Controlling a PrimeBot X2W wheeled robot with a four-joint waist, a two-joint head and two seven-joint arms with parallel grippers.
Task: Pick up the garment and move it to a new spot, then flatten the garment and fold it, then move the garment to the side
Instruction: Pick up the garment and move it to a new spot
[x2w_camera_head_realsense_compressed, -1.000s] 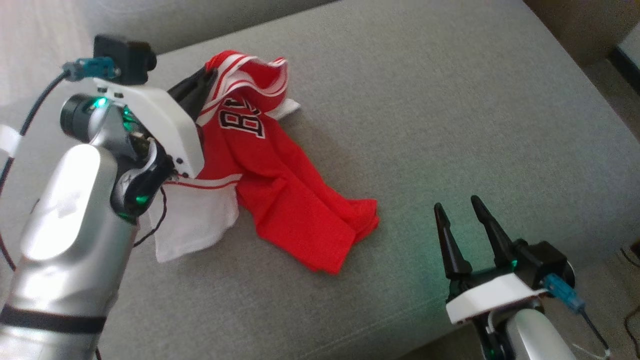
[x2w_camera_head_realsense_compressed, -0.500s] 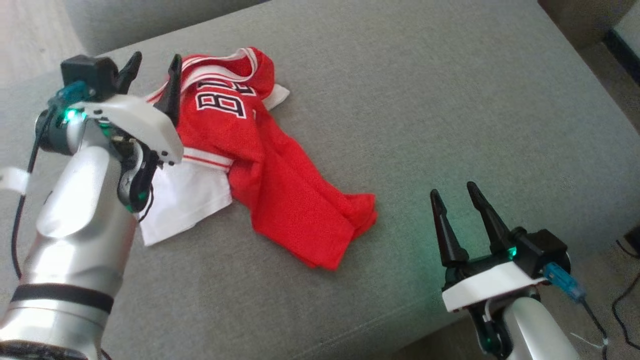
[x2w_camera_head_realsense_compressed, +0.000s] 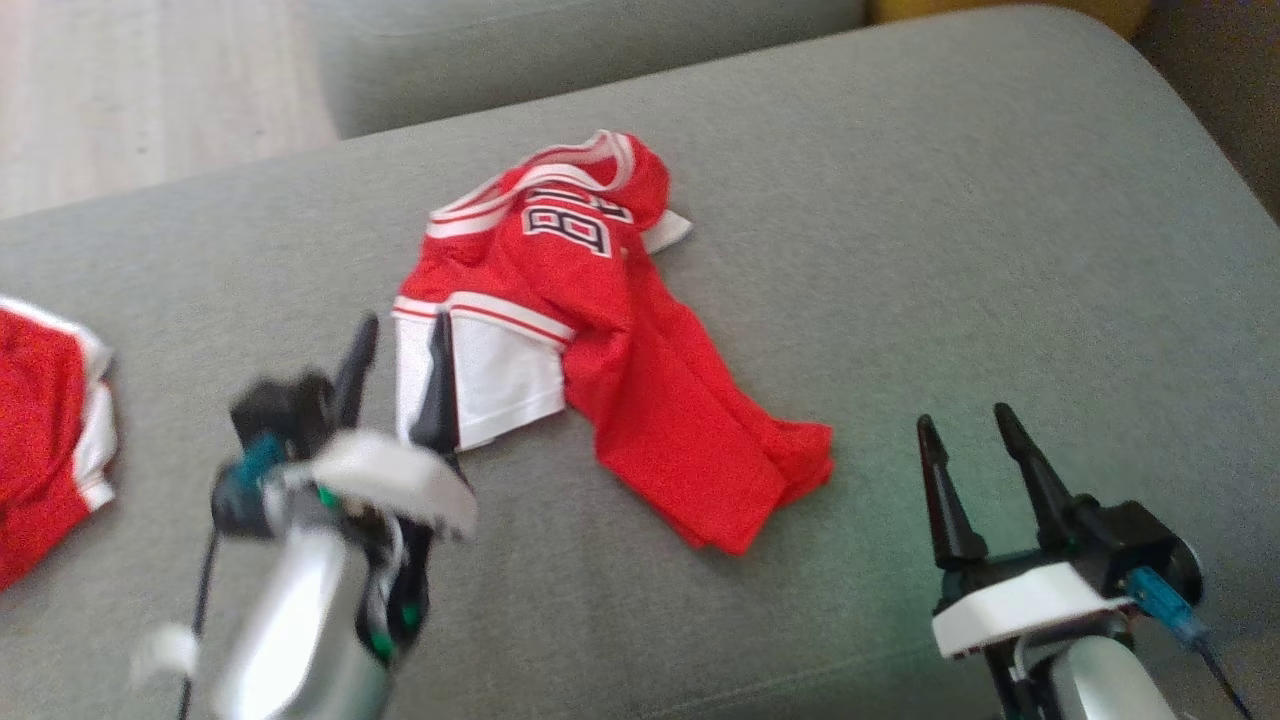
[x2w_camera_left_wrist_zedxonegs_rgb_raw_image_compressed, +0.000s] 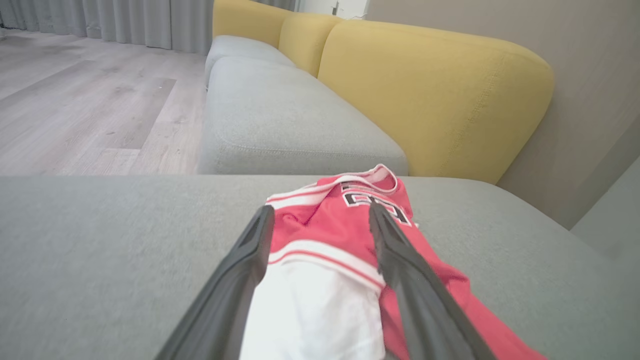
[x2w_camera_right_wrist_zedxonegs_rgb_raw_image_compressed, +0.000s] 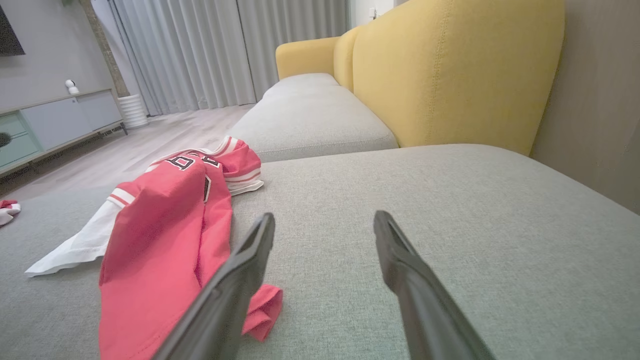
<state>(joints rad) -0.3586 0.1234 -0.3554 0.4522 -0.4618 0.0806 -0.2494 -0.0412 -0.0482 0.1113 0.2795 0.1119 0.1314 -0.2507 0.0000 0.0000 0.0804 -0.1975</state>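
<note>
The garment (x2w_camera_head_realsense_compressed: 600, 350) is a red jersey with white trim, black lettering and a white sleeve, lying crumpled on the grey sofa seat (x2w_camera_head_realsense_compressed: 900, 250). My left gripper (x2w_camera_head_realsense_compressed: 405, 335) is open and blurred, just in front of the white sleeve, nothing between its fingers. In the left wrist view the garment (x2w_camera_left_wrist_zedxonegs_rgb_raw_image_compressed: 325, 270) lies past and below the spread left gripper (x2w_camera_left_wrist_zedxonegs_rgb_raw_image_compressed: 320, 215). At the lower right my right gripper (x2w_camera_head_realsense_compressed: 965, 420) stands open and empty, apart from the garment's hem. The right wrist view has the garment (x2w_camera_right_wrist_zedxonegs_rgb_raw_image_compressed: 165, 220) left of the open right gripper (x2w_camera_right_wrist_zedxonegs_rgb_raw_image_compressed: 325, 220).
A second red and white garment (x2w_camera_head_realsense_compressed: 45, 440) lies at the left edge of the seat. Yellow back cushions (x2w_camera_left_wrist_zedxonegs_rgb_raw_image_compressed: 430, 95) stand behind the sofa, with another grey seat (x2w_camera_left_wrist_zedxonegs_rgb_raw_image_compressed: 280, 125) beyond. Wooden floor (x2w_camera_head_realsense_compressed: 150, 90) lies past the far left edge.
My left gripper opened, let go of the garment's collar and pulled back toward me. The garment stayed crumpled on the seat. The head camera also shifted, bringing the second garment into view.
</note>
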